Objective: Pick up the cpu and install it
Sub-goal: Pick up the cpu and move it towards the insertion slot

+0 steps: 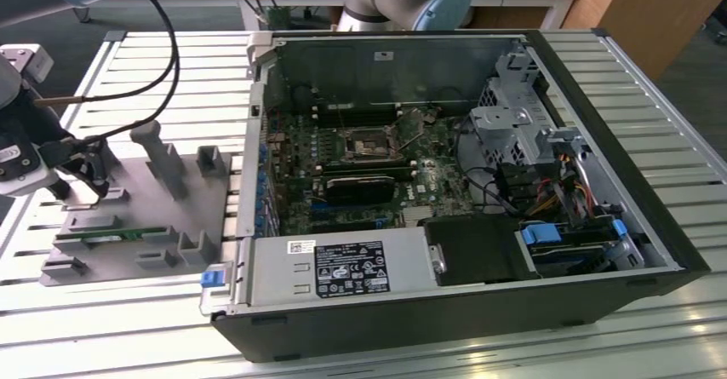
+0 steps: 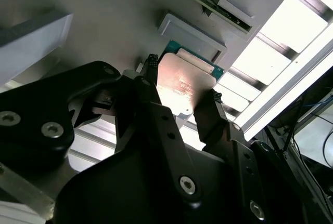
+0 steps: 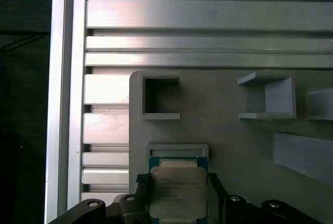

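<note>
The tool (image 2: 182, 84) is clenched on the cpu (image 2: 184, 80), its two black fingers (image 2: 208, 116) pressed against opposite edges of the silver-topped chip. In the first wrist view the cpu (image 3: 177, 192) sits just beside a shallow raised frame on the grey fixture (image 3: 218, 130). In the exterior view the tool (image 1: 88, 175) hangs over the fixture's (image 1: 148, 217) edge on the exterior view's left, on the slatted desk (image 1: 170, 64), with the open computer case (image 1: 455, 183) lying beside it.
</note>
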Controlling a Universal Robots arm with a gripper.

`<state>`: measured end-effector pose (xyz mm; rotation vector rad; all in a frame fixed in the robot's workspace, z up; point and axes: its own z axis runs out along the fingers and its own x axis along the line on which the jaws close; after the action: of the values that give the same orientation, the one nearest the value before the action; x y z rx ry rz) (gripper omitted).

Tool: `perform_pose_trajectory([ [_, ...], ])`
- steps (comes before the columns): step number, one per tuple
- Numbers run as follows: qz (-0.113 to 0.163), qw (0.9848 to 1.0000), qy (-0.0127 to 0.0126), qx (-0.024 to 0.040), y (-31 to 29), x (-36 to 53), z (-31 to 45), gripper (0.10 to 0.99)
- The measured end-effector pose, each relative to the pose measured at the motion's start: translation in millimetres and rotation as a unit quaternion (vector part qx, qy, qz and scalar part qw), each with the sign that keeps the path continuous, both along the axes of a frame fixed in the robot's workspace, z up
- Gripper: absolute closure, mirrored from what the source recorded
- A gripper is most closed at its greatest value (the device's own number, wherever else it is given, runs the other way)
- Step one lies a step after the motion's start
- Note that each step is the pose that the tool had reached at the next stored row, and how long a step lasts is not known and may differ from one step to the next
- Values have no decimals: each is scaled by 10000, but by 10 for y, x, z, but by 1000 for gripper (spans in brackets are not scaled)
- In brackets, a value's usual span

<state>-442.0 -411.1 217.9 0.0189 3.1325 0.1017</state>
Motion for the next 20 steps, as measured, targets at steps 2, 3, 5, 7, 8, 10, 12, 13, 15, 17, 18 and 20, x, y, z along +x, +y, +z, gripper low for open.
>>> perform_pose_trajectory([
  [2,0,10000,0,13,0,0,3,557],
  [3,0,10000,0,22,0,0,5,557],
  [5,0,10000,0,38,0,0,7,557],
  [7,0,10000,0,53,0,0,8,557],
  [8,0,10000,0,61,0,0,9,557],
  [10,0,10000,0,73,0,0,11,557],
  [12,0,10000,1,89,0,0,14,557],
  [13,0,10000,1,95,0,0,15,557],
  [15,0,9999,2,103,0,0,23,557],
  [17,0,9999,0,109,0,0,36,557],
  [18,0,9999,1,111,0,0,46,557],
  [20,0,9999,1,116,0,0,62,557],
])
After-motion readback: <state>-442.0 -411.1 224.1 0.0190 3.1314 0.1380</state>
